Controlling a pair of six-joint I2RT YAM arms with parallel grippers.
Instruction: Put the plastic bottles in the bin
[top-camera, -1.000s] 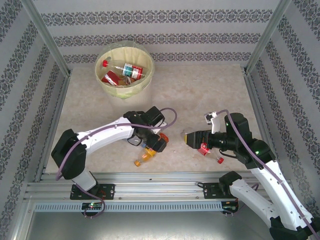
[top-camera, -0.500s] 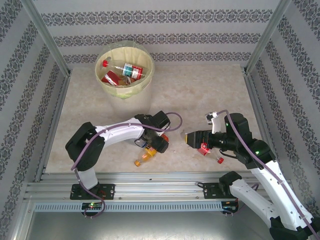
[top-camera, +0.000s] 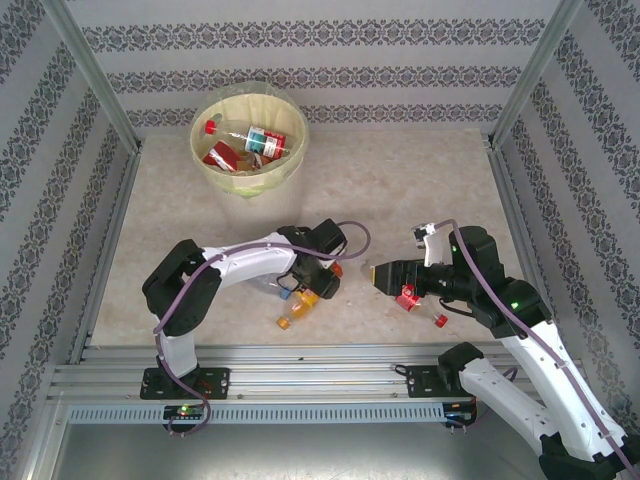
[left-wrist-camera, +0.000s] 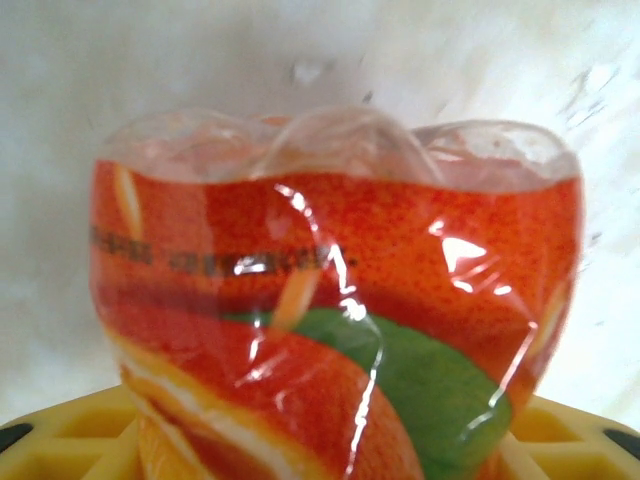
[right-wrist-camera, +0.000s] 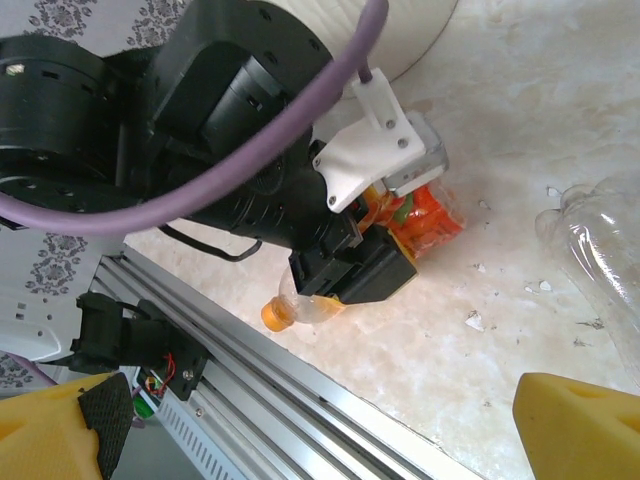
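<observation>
An orange bottle (top-camera: 298, 306) with an orange cap lies near the table's front edge. My left gripper (top-camera: 318, 288) is shut on its labelled body. In the left wrist view the red-orange label (left-wrist-camera: 330, 330) sits between my yellow pads (left-wrist-camera: 70, 440). The right wrist view shows the same bottle (right-wrist-camera: 425, 215) clamped in the left gripper (right-wrist-camera: 370, 265). My right gripper (top-camera: 385, 275) hangs open with nothing between its fingertips (right-wrist-camera: 60, 425). Below it lies a clear bottle (right-wrist-camera: 595, 240) with a red cap; the bottle shows at the right. The bin (top-camera: 196, 135) stands at the back left, holding several bottles (top-camera: 265, 140).
Metal rails (top-camera: 300, 365) run along the near edge, close to the orange bottle's cap (top-camera: 283, 322). Patterned walls and metal posts (top-camera: 95, 85) enclose the table. The red cap (top-camera: 439, 320) lies beside the right arm. Bare tabletop (top-camera: 400, 190) stretches between the grippers and the bin.
The left arm has stretched to the right and come down over the orange bottle, and its jaws have closed on it. The bottle shifted slightly right. The right arm has stayed still.
</observation>
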